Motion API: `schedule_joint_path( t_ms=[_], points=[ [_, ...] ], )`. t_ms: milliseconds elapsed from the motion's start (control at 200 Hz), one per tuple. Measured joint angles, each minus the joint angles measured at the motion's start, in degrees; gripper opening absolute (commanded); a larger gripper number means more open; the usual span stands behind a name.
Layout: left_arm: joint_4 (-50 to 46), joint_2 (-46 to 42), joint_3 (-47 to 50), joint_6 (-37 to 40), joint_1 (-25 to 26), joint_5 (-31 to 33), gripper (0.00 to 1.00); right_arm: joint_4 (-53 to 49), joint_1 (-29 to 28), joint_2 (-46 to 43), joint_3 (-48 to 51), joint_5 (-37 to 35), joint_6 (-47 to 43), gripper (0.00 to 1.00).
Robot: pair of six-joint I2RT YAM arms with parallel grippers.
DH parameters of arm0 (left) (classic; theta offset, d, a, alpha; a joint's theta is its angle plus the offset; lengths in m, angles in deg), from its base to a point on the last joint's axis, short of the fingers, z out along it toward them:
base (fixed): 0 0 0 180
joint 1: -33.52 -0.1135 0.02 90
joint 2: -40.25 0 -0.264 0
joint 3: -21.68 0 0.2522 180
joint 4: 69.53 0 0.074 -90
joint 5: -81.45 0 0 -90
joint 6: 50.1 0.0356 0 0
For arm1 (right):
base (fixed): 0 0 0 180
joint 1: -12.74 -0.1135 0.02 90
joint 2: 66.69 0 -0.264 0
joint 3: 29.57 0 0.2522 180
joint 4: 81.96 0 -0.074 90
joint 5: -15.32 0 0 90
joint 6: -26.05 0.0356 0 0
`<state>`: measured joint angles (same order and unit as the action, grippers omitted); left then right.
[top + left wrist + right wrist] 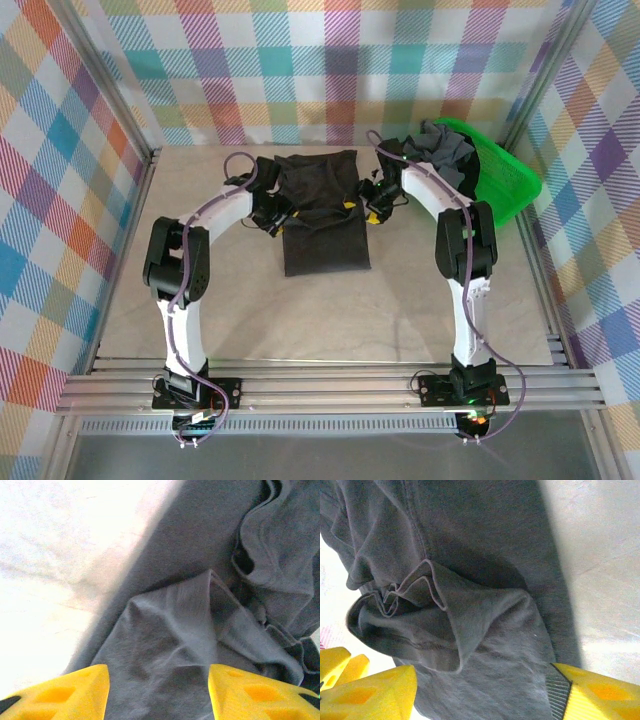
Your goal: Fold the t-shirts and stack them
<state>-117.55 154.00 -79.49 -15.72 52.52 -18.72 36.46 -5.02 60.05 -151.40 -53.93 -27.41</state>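
Left gripper (pixel 157 695) and right gripper (pixel 480 692), jaws open, flank the rumpled charcoal t-shirt (pixel 325 245) mid-tabletop (pixel 400 320); green basket (pixel 512 182) far right.

The left arm (pixel 186 330) and right arm (pixel 466 320) are built alike: white tubular links joined by chunky black motor housings, each on a black base plate (pixel 195 388). A lilac-grey cable (pixel 206 208) runs along each arm (a small green light (pixel 471 403) glows at the right base). The fingers (pixel 75 692) are bright yellow plastic with hollow moulded pockets; one carries a dark ribbed pad (pixel 559 690).
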Motion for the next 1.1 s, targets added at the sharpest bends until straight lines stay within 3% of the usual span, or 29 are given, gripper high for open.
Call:
schedule_joint_path(
  t_ms=[100,280,465,600,780,880,945,1100],
  points=[
    [0.4,-6.6,7.3,-0.1,0.9,1.0,0.55,1.6,0.5,-5.4,6.6,-0.9,-1.1,0.65],
    [3.8,-21.5,25.6,-6.6,5.3,-0.1,0.52,7.8,-0.1,-22.6,29.6,0.3,0.5,0.62],
    [8.7,-20.4,33.2,-15.2,9.0,-1.9,0.52,13.6,-1.8,-25.4,43.0,3.8,3.6,0.62],
    [12.8,-16.4,32.6,-18.6,9.0,-1.9,0.44,16.3,-1.9,-21.9,44.3,5.1,5.0,0.58],
    [10.6,-13.8,30.2,-19.9,8.9,-1.7,0.24,18.0,-1.4,-18.1,42.4,6.5,6.9,0.4],
    [10.2,-12.5,28.5,-19.6,8.6,-1.1,0.08,20.0,-1.5,-16.0,39.6,6.5,7.9,0.2],
    [12.2,-11.7,27.3,-19.0,8.5,0.0,0.0,20.5,-1.5,-15.5,38.4,6.3,8.1,0.0],
    [13.2,-12.1,25.4,-16.5,8.2,2.9,0.0,20.9,-1.5,-16.7,38.0,5.4,8.7,0.0]
  ],
)
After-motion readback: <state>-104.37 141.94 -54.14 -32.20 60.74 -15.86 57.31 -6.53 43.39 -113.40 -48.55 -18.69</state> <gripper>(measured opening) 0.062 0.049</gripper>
